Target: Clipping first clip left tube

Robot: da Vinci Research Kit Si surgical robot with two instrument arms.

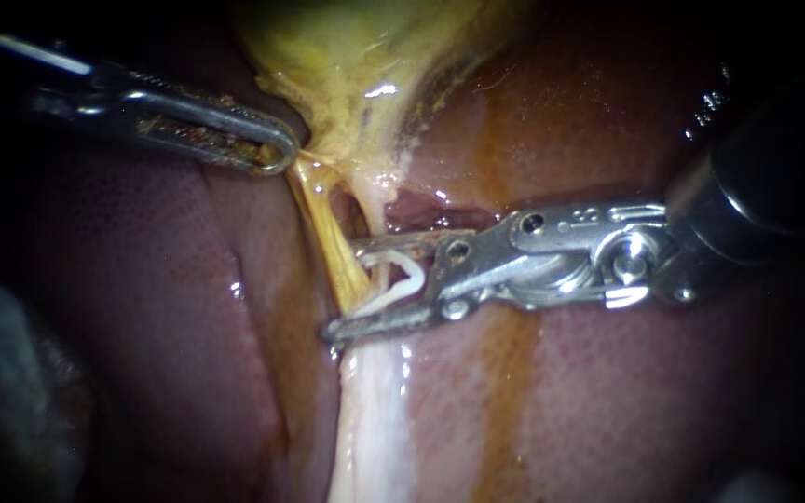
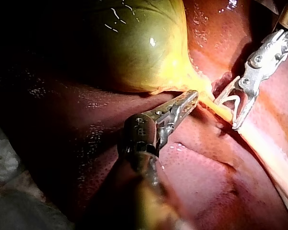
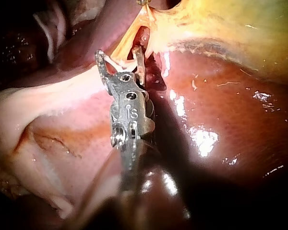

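Close endoscope, opposing wrist views, shared tube (image 1: 326,233)

A dim, pale grey surface (image 2: 7,191) shows past the edge of the liver (image 2: 206,182), which lies against it

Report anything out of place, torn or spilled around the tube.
Nothing stands out. The white clip sits open in the right instrument, beside the yellow tube. The left instrument grips the gallbladder at its neck. No tear or spill shows.
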